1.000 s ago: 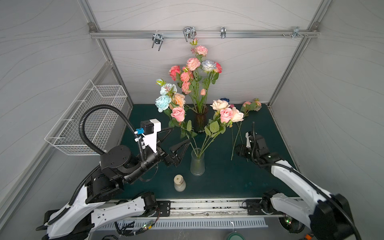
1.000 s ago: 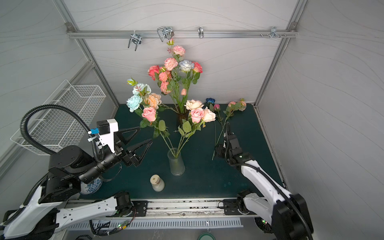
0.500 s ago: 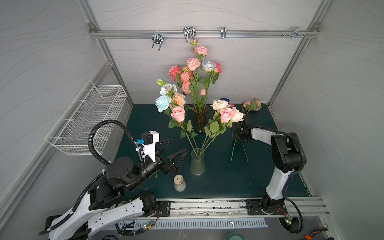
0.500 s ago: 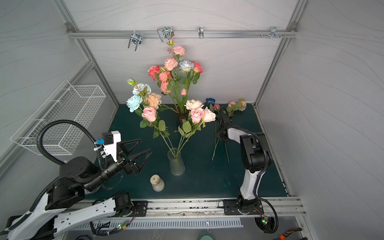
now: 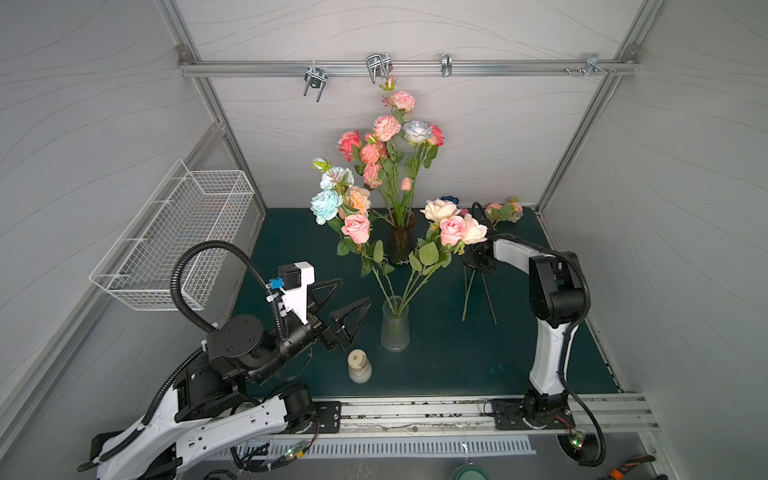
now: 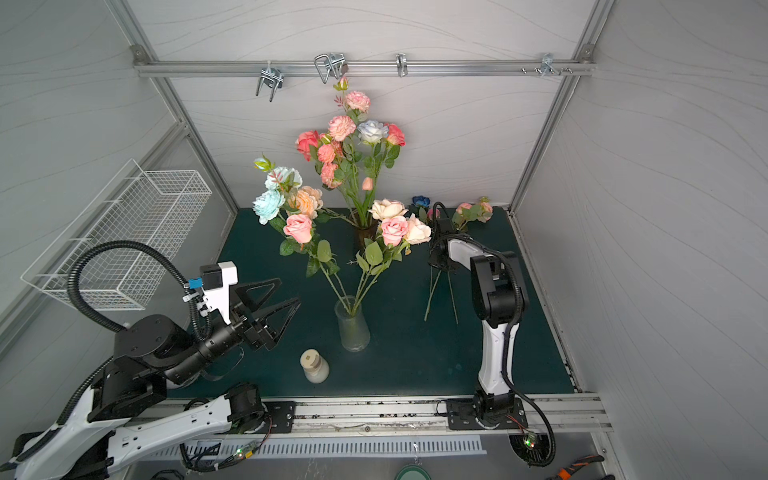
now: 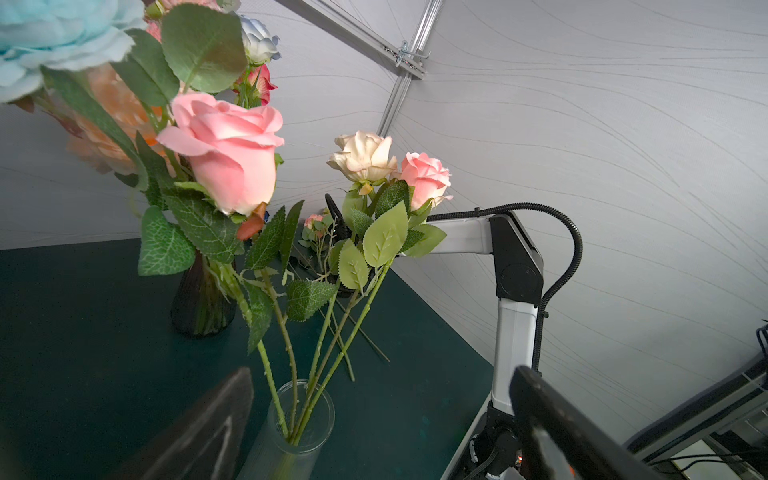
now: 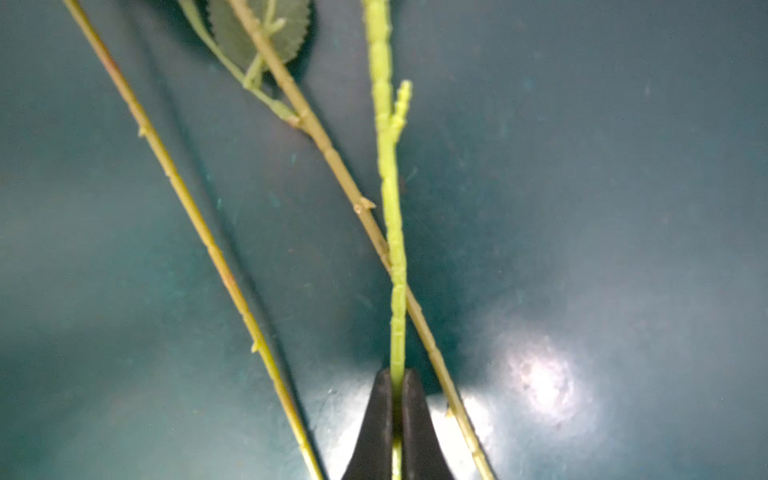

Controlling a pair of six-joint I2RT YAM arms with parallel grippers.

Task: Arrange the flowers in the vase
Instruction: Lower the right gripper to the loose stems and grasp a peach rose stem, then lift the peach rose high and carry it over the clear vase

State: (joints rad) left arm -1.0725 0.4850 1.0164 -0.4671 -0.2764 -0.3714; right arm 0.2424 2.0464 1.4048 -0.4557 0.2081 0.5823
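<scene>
The right gripper point(image 8: 397, 380) pinches a pale green flower stem point(image 8: 388, 187) toward the desk's point(image 5: 457, 365) right rear corner, while the left gripper point(image 5: 355, 290) hangs wide open beside the clear vase point(image 5: 395, 328) of roses point(image 5: 453, 230).

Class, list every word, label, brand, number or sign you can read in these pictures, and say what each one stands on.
None: no readable text shows in any view.
The clear vase, the dark vase, the small cream bottle and the wire basket bear no lettering.
The bottle's cap carries only a plain square mark, not a letter or number.
</scene>
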